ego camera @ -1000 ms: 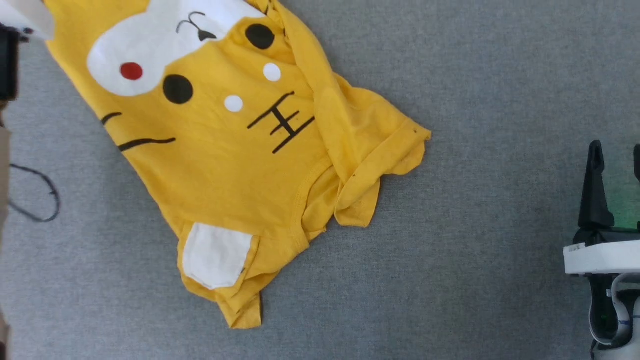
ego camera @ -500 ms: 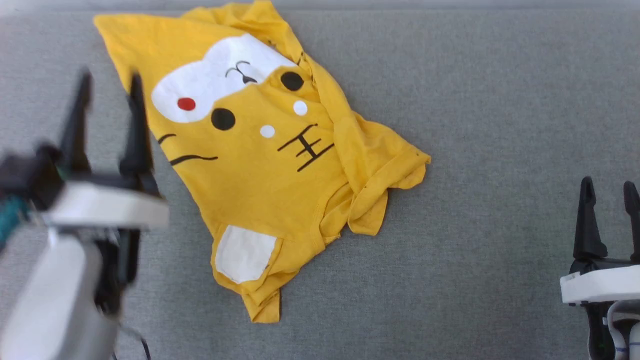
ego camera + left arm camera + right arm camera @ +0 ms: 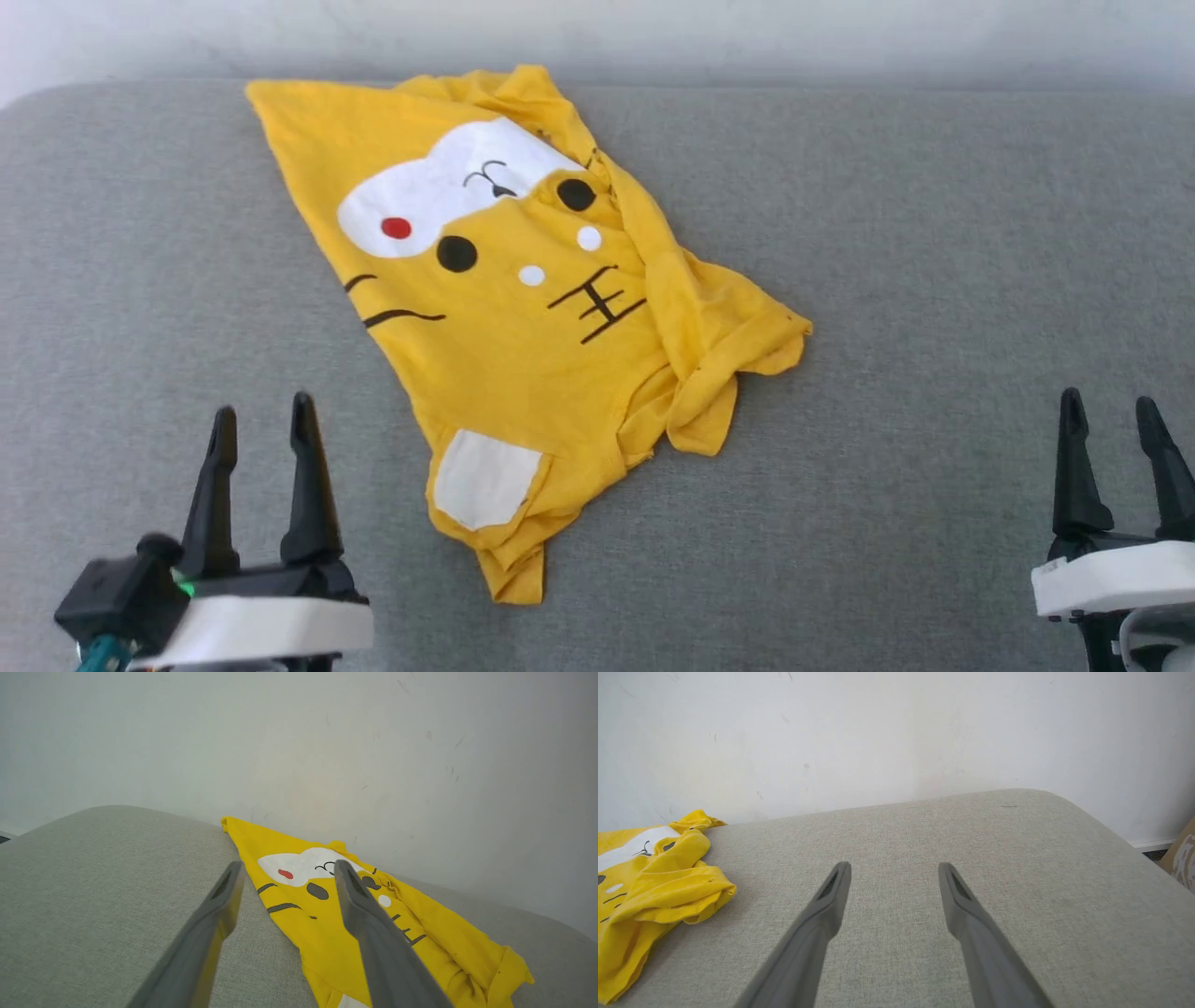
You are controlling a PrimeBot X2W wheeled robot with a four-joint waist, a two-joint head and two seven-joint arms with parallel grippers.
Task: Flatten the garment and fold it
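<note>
The garment [image 3: 523, 336], a bright yellow T-shirt with a cartoon cat face, lies crumpled and slanted on the grey cushioned surface [image 3: 934, 233], print side up. Its right side is bunched into folds [image 3: 719, 373]. A white patch [image 3: 485, 478] sits near its front end. My left gripper [image 3: 263, 418] is open at the lower left, apart from the cloth, holding nothing. My right gripper [image 3: 1109, 411] is open at the lower right, well clear of the shirt. In the left wrist view the garment [image 3: 327, 933] lies ahead beyond the fingers [image 3: 219, 914]. The right wrist view has the garment [image 3: 649, 891] at its left.
A pale wall [image 3: 653, 37] runs right behind the surface's far edge. The grey surface rounds off at its far left corner [image 3: 37, 103] and at its right end [image 3: 1134, 840]. A brown patterned object [image 3: 1181, 858] stands past that end.
The head camera has tilted up, so the wall and the surface's far edge now show. My left gripper has come into view at the lower left. The garment lies as before.
</note>
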